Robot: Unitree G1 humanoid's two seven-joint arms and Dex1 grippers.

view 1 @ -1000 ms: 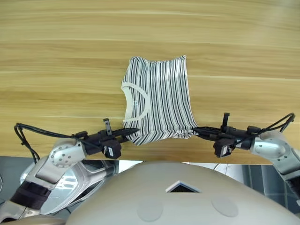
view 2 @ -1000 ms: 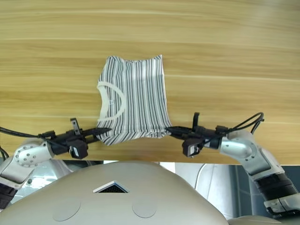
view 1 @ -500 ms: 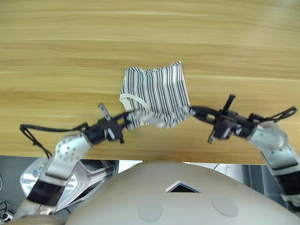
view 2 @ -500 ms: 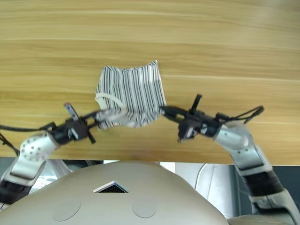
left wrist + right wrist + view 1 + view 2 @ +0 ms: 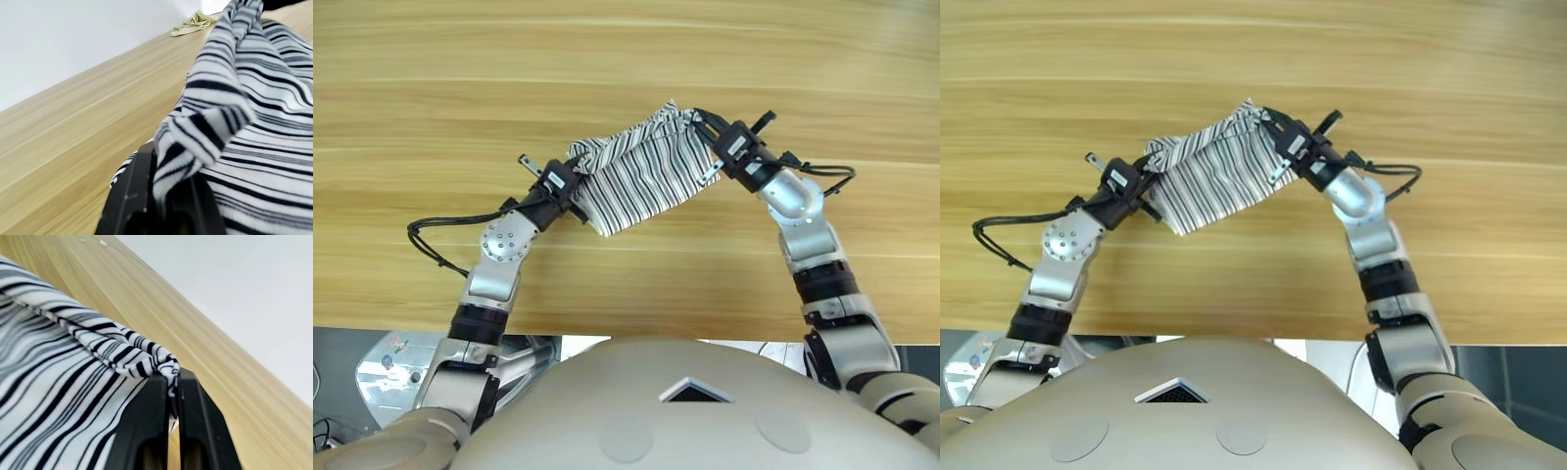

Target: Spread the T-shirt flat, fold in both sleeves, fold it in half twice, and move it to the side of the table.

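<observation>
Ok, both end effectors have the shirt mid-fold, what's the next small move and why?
Probably lower both held corners to the table before letting go: the left end effector and right end effector are each shut on a corner of the T-shirt, which is doubled over itself, bunched and not lying flat.

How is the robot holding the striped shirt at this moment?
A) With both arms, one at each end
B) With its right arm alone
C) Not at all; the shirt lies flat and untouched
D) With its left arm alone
A: the left end effector and the right end effector each pinch a bunched end of the striped shirt, and both wrist views show fabric clamped between the black fingers.
</observation>
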